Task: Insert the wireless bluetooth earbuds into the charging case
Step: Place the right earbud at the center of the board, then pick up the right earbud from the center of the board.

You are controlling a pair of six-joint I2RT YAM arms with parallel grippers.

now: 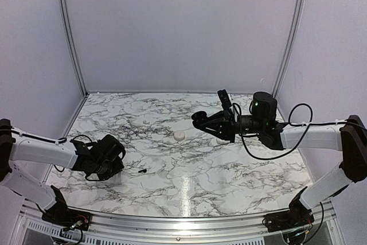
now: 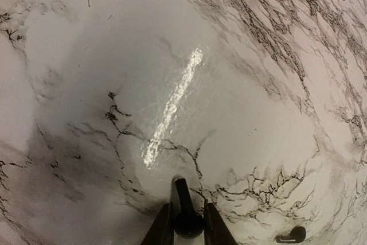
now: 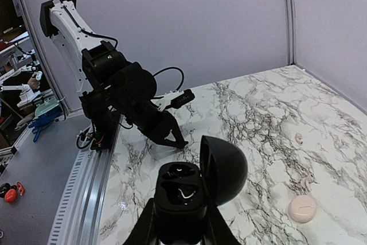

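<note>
My right gripper (image 3: 179, 213) is shut on the base of a black charging case (image 3: 182, 187), held up over the table's right side. Its domed lid (image 3: 225, 167) stands open and two dark sockets show inside. In the top view the case (image 1: 200, 119) sits at the right gripper's (image 1: 199, 122) tip. My left gripper (image 2: 188, 209) is opening around one black earbud (image 2: 182, 192), stem pointing away, low over the marble at the left. A second black earbud (image 2: 292, 234) lies on the table just right of it (image 1: 141, 171).
A cream pebble-shaped case (image 1: 179, 135) lies shut mid-table, also in the right wrist view (image 3: 302, 208). Small pinkish pieces (image 3: 307, 183) lie near it. A white piece (image 1: 221, 140) sits under the right arm. A metal rail (image 1: 172, 222) runs along the near edge.
</note>
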